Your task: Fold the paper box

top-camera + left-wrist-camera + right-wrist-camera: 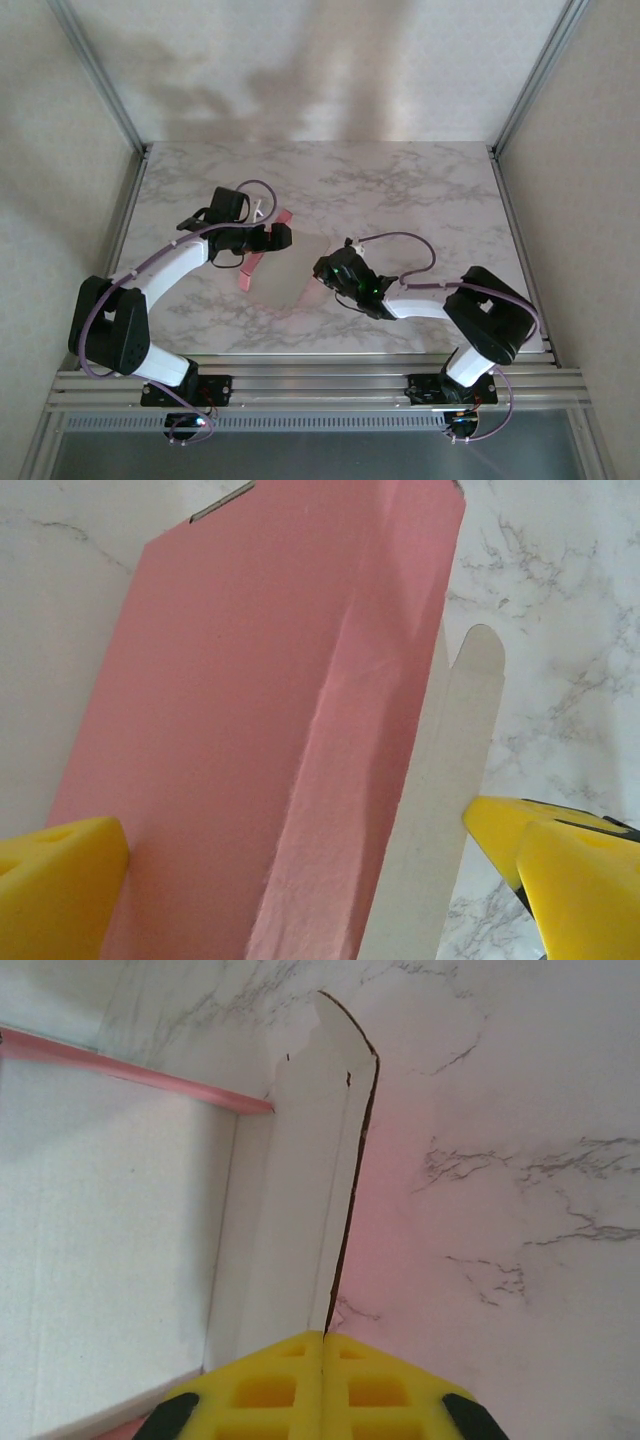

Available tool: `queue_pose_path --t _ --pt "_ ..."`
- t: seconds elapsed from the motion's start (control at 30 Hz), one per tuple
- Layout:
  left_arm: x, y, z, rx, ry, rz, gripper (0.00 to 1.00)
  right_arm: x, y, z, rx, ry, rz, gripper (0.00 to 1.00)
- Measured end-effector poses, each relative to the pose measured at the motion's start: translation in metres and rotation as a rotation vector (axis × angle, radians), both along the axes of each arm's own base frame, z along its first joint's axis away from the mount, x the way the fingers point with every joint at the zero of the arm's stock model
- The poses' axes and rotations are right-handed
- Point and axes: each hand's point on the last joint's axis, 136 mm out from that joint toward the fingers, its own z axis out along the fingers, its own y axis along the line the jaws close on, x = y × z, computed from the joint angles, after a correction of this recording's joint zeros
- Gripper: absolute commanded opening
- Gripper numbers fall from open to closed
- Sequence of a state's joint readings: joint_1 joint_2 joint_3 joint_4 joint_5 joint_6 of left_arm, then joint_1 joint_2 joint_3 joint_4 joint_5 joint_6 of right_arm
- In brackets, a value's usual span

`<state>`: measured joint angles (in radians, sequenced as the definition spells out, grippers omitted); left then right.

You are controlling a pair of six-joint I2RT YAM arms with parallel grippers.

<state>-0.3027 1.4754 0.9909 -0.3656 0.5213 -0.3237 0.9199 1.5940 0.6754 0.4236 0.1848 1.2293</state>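
The paper box [293, 278] lies mid-table, partly folded, white inside and pink outside. My left gripper [272, 238] is at its far-left side and stands open. Its yellow fingers [60, 880] straddle a raised pink panel [250, 710] and a white flap [460, 740], one finger beside each. My right gripper [322, 268] is at the box's right edge. In the right wrist view that gripper [323, 1345] is shut on the lower edge of an upright white side flap [310, 1160]. The box's white floor [120, 1240] lies to the left of that flap.
The marble table [420, 190] has free room to the right and behind the box. Aluminium posts and side rails [515, 230] border it, and a slotted rail [320, 385] carries the arm bases at the near edge.
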Motion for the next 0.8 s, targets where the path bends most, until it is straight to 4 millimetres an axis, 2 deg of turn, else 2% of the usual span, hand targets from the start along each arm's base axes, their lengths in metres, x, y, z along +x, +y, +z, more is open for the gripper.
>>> queue_pose_path --t 0.13,0.3,0.4,0.5,0.67,0.8 --pt "0.003 0.001 0.009 -0.032 -0.016 0.016 1.00 0.003 -0.008 0.015 -0.052 -0.007 0.039 0.00" --pt "0.009 0.010 0.034 -0.077 -0.088 0.051 1.00 0.014 -0.030 0.053 -0.133 -0.038 0.092 0.00" --pt "0.014 0.023 0.055 -0.094 -0.155 0.086 0.99 0.021 -0.047 0.078 -0.190 -0.057 0.143 0.00" --pt "0.017 0.033 0.085 -0.114 -0.260 0.092 0.99 0.031 -0.063 0.107 -0.250 -0.083 0.215 0.00" --pt "0.015 0.020 0.131 -0.208 -0.422 0.009 0.99 0.037 -0.077 0.146 -0.349 -0.135 0.389 0.00" --pt "0.015 0.005 0.132 -0.286 -0.456 -0.054 0.99 0.034 -0.074 0.158 -0.423 -0.167 0.556 0.00"
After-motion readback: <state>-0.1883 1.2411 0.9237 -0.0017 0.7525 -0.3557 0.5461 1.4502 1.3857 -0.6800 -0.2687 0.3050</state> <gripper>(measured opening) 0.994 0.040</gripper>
